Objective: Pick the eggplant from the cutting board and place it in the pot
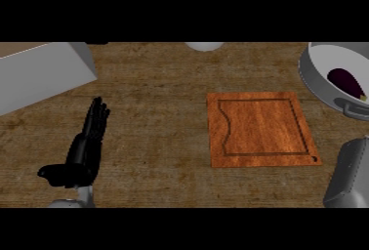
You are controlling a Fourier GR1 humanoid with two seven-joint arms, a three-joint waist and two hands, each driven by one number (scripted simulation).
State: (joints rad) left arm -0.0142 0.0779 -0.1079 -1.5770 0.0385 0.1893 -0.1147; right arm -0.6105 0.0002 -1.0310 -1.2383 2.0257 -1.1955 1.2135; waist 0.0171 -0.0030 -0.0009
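Note:
The dark purple eggplant [347, 82] lies inside the grey pot [308, 78] at the view's upper right edge. The wooden cutting board [261, 129] sits right of centre with nothing on it. My left hand [88, 141] rests at the left over the counter, fingers straight and pointing away from me, open and holding nothing. Of my right arm only the grey forearm [350, 173] shows, at the lower right below the pot; its hand is out of view.
A large grey box [39, 73] fills the upper left corner. A small white object [204, 46] peeks in at the top edge. The pot's handle [355, 108] juts toward the board's right side. The brown counter [158, 97] lies bare between my left hand and the board.

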